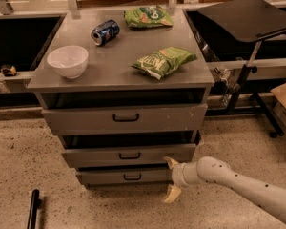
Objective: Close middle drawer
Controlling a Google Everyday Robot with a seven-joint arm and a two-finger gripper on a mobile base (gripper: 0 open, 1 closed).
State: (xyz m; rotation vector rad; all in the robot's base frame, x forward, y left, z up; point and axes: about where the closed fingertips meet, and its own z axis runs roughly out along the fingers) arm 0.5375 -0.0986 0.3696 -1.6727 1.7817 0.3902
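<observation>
The middle drawer [129, 155] is the second grey front of the cabinet, with a small black pull handle. It stands out only a little, with a thin dark gap above it. My gripper [171, 178] is low at the right end of the fronts, its white arm coming in from the lower right. It is open and holds nothing: the upper finger [170, 162] is against the right end of the middle drawer's front, and the lower finger [172, 194] hangs below the front of the bottom drawer [126, 176].
The taller top drawer [126, 118] is slightly open. On the cabinet top [119, 61] lie a white bowl [67, 60], a blue can [105, 32] and two green chip bags [164, 60] [148, 16]. A black stand [245, 18] is at right, and a black bar [33, 209] lies on the floor.
</observation>
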